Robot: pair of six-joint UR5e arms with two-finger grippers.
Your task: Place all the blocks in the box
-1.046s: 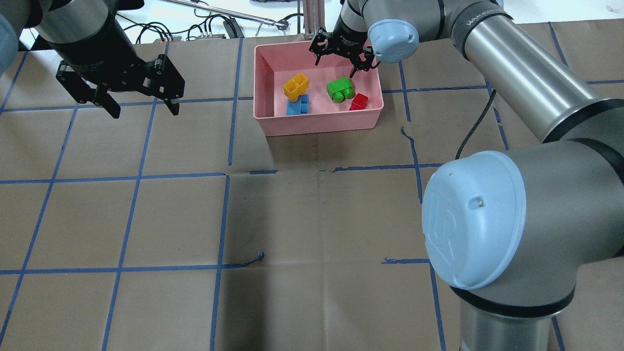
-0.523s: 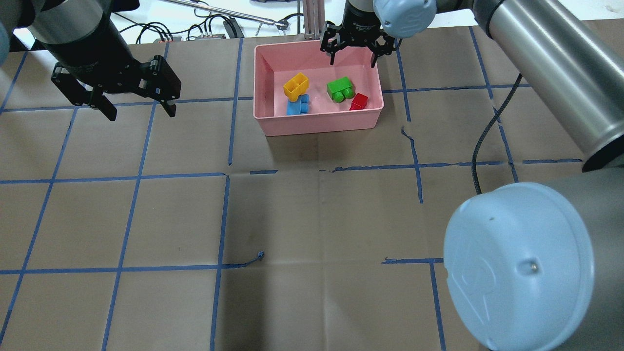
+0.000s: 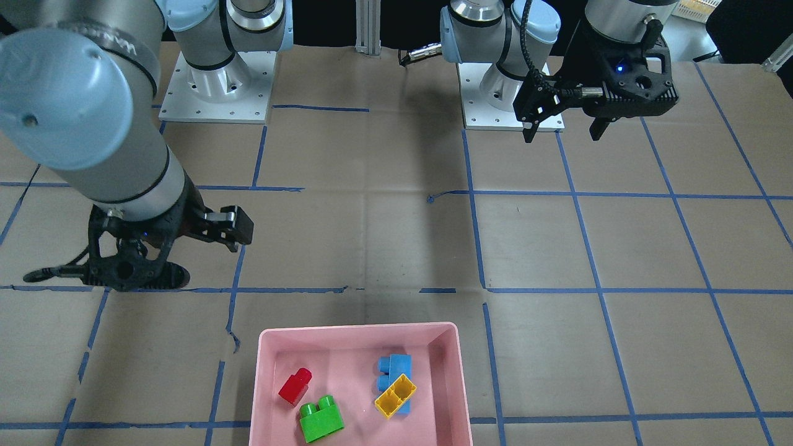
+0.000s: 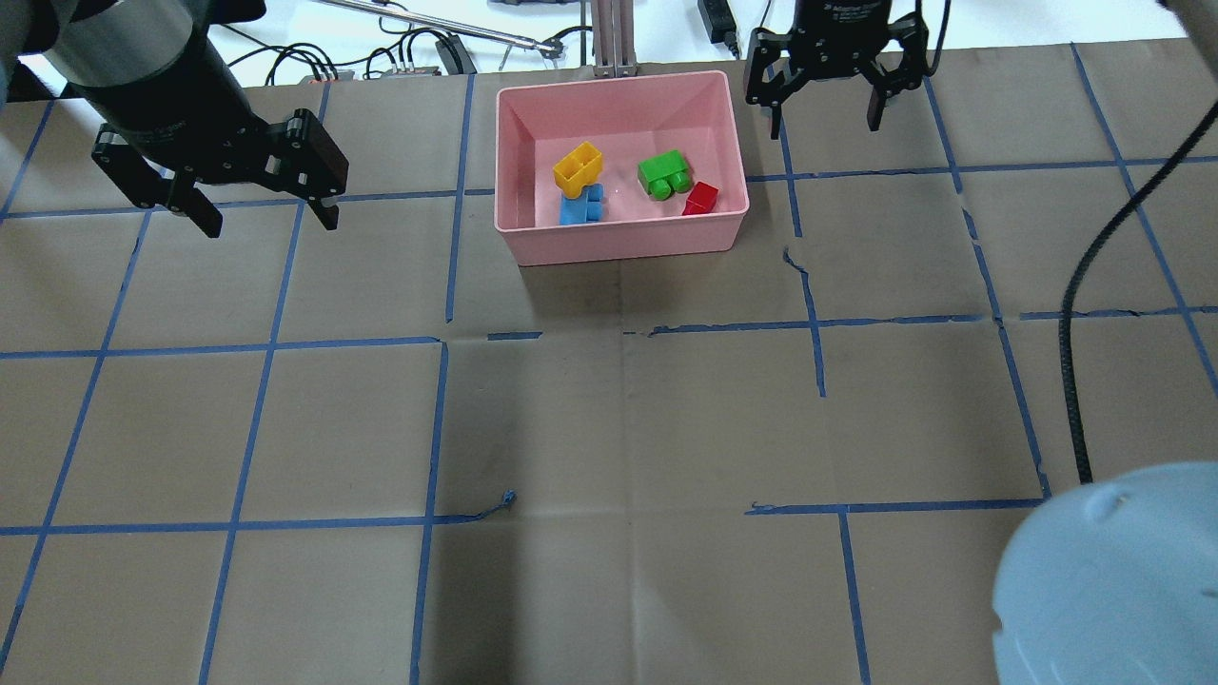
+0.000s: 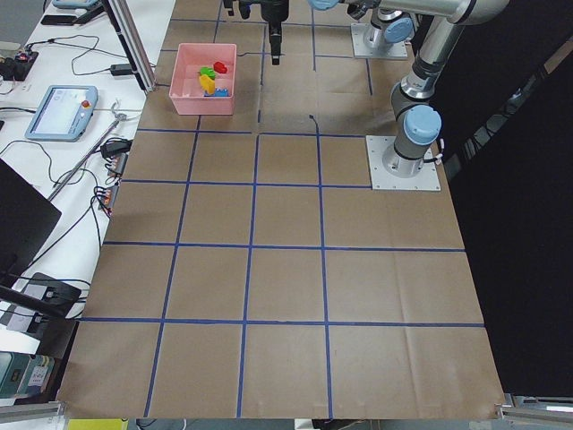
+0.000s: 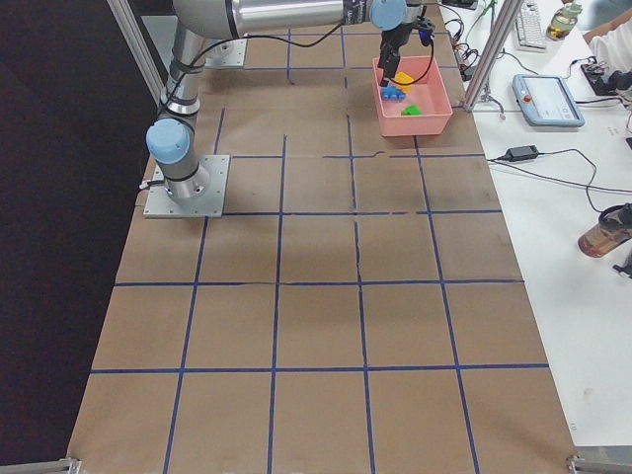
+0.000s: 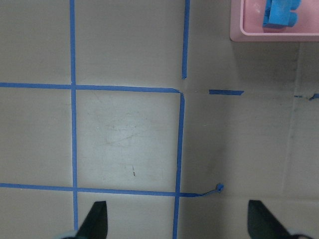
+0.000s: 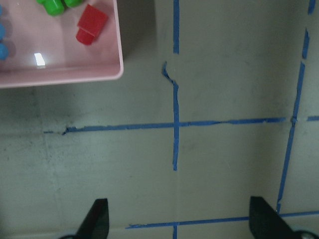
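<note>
The pink box (image 4: 618,249) stands at the far middle of the table. All of the blocks lie inside it: the yellow block (image 4: 578,168) rests partly on the blue block (image 4: 581,206), and the green block (image 4: 663,174) lies beside the red block (image 4: 701,198). My right gripper (image 4: 824,124) is open and empty, hanging just outside the box's far right corner. My left gripper (image 4: 269,224) is open and empty, well to the left of the box. The right wrist view shows the box's corner (image 8: 75,72) with the red block (image 8: 90,23) inside.
Brown paper with a blue tape grid (image 4: 438,338) covers the table. A black cable (image 4: 1075,333) hangs at the right. My right arm's elbow cap (image 4: 1113,580) fills the near right corner. Cables and a metal post (image 4: 614,38) lie beyond the far edge.
My right gripper has moved right, from over the box's far side to outside its far right corner. Its arm has swung out of the middle. My left gripper has drifted slightly left.
</note>
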